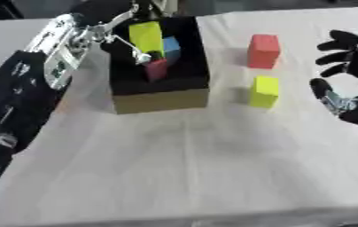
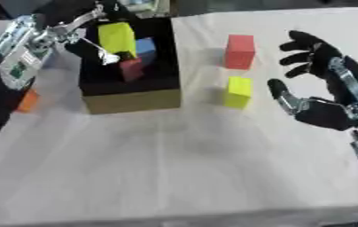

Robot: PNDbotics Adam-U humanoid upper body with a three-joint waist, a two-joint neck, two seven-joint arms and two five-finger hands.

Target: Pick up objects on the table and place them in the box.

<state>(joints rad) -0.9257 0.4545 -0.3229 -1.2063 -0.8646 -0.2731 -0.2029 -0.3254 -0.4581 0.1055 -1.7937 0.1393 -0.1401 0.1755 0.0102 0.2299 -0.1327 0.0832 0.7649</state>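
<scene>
The black-lined cardboard box [image 1: 160,100] stands near the table's [image 1: 182,168] far left, holding a blue block [image 1: 171,48] and a dark red block [image 1: 157,69]. The left hand [image 1: 145,56] holds a yellow-green block above the box. Right of the box stand a red block [image 1: 263,51] and a yellow block [image 1: 264,91]. The right hand [image 2: 318,91] hovers beside them, fingers spread. An orange object [image 2: 29,100] shows at the left edge. No readable writing.

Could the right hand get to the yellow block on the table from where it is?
Probably yes. The right hand hovers open just beside the yellow block, with only bare table between them; the red block stands farther back.
</scene>
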